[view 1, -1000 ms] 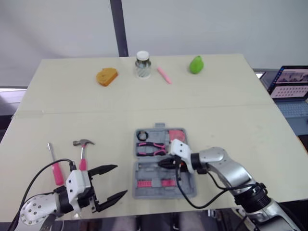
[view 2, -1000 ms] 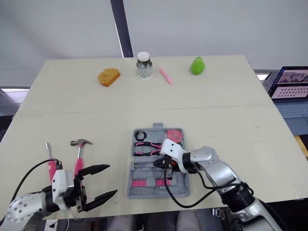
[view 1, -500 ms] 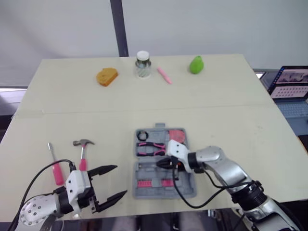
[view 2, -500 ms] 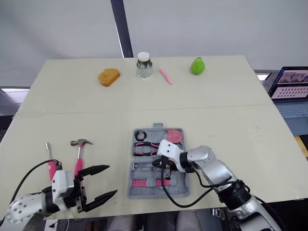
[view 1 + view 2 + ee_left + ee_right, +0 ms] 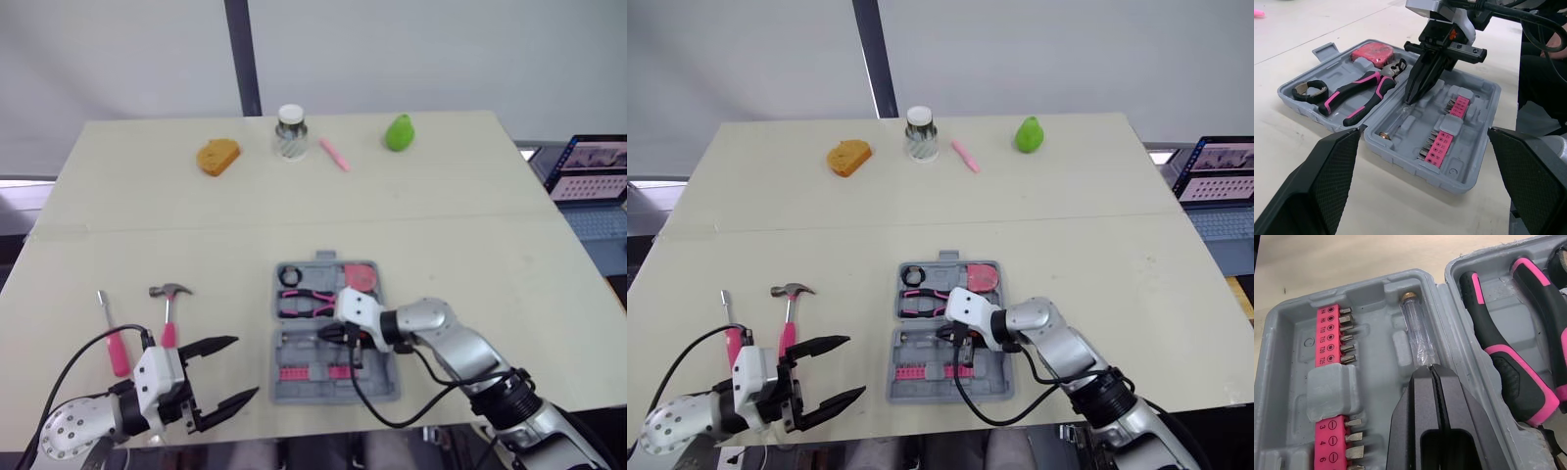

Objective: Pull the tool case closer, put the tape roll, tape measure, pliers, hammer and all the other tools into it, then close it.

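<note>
The right gripper, closed with nothing held, points at the clear-handled screwdriver in the open tool case, while the left gripper hangs wide open at the tabletop's 7 o'clock.

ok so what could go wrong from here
1. The shut right end effector sits tip-down on the clear driver in the case. A push might pop the driver from its slot or shove the case.
2. The hammer and screwdriver lie on the table by the open left end effector. Closing now would leave them out.
</note>
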Robot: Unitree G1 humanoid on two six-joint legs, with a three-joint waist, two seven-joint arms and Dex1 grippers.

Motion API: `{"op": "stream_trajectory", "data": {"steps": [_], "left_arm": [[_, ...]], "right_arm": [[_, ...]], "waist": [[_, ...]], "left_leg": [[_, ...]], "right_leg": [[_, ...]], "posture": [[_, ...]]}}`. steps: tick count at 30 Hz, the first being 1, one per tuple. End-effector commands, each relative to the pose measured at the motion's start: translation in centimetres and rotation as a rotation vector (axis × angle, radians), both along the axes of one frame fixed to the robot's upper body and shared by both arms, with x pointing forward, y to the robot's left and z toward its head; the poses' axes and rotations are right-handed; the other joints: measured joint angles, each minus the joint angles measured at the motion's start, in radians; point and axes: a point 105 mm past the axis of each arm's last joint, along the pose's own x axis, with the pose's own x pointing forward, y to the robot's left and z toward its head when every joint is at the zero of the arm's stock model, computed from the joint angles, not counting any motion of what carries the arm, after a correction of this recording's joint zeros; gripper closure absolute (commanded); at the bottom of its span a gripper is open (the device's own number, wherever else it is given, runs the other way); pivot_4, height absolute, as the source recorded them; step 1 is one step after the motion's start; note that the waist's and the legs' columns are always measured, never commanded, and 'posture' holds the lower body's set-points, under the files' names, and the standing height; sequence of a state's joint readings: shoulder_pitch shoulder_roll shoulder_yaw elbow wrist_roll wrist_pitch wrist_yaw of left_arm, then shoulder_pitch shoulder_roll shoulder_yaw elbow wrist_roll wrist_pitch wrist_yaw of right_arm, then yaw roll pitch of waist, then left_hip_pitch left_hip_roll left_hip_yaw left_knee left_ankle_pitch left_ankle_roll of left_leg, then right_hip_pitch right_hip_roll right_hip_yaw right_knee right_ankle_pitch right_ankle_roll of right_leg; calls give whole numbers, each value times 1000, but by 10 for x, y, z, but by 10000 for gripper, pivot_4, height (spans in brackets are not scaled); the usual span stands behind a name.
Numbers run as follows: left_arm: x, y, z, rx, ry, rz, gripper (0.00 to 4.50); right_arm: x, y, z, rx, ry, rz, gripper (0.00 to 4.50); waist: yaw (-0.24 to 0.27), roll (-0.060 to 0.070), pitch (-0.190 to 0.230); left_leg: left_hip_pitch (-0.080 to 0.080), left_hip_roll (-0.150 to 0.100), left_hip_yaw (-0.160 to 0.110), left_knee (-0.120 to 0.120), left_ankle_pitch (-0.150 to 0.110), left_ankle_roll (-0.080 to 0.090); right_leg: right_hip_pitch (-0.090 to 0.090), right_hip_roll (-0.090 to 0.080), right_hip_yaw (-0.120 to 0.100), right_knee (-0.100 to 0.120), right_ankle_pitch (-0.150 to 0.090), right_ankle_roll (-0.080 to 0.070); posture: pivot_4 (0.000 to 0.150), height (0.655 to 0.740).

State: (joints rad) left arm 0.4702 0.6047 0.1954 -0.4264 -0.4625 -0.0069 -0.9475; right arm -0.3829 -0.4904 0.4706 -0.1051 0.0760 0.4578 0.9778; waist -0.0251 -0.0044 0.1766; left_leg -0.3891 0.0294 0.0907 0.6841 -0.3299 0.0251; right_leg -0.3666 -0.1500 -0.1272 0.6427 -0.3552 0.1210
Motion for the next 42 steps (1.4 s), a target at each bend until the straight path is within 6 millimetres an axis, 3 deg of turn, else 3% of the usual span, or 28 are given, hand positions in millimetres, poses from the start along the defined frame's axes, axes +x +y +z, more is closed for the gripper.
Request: {"op": "stream_trajectory", "data": {"steps": [1, 12, 19, 22, 27, 32, 36, 42], "left_arm": [[-2, -3, 6, 6, -28, -14, 0], [-3, -2, 8, 14, -30, -13, 0], [-2, -2, 9, 16, -32, -17, 0], [-1, -2, 9, 13, -35, -19, 0], [2, -5, 10, -6, -41, -20, 0], [7, -8, 14, -23, -50, -24, 0], [13, -10, 18, -33, -66, -28, 0], [21, -5, 23, -24, -77, -16, 0]], "right_arm": [[-1, -12, -25, -81, 56, -56, 44801], [-8, -17, -42, -104, 113, -73, 44801], [-9, -17, -42, -101, 118, -75, 44801], [-6, -14, -31, -55, 99, -79, 44801], [-1, -4, 10, 107, 35, -88, 44801], [-4, -6, 52, 211, -11, -71, 44801], [-9, -23, 75, 243, -39, -77, 44801], [-12, -62, 83, 200, -94, -154, 44801]], "waist": [[0, 0, 0], [1, -1, -2], [0, -1, -3], [1, -1, -3], [3, 0, -2], [2, 2, -1], [3, 2, -1], [21, 2, 0]], "left_leg": [[0, 0, 0, 0, 0, 0], [4, 1, -2, 0, -1, -1], [4, 1, -2, 0, -2, -1], [4, 1, -2, 0, -2, -1], [3, 1, -2, 0, -2, -1], [2, 1, -2, 0, -2, 0], [2, 1, -2, -1, -2, 0], [2, 1, -2, -1, -3, 1]], "right_leg": [[0, 0, 0, 0, 0, 0], [6, 0, -1, -6, 0, 0], [7, -1, -2, -6, 0, 0], [7, -1, -2, -6, 0, 0], [6, -1, -2, -6, 0, 0], [5, -1, -2, -6, 0, 0], [5, -1, -2, -6, 0, 0], [6, 0, -2, -8, 0, 0]], "posture": [[1500, 6950], [1500, 6950], [1500, 6950], [1500, 6950], [1500, 6950], [1500, 6950], [1500, 6950], [1500, 6950]]}}
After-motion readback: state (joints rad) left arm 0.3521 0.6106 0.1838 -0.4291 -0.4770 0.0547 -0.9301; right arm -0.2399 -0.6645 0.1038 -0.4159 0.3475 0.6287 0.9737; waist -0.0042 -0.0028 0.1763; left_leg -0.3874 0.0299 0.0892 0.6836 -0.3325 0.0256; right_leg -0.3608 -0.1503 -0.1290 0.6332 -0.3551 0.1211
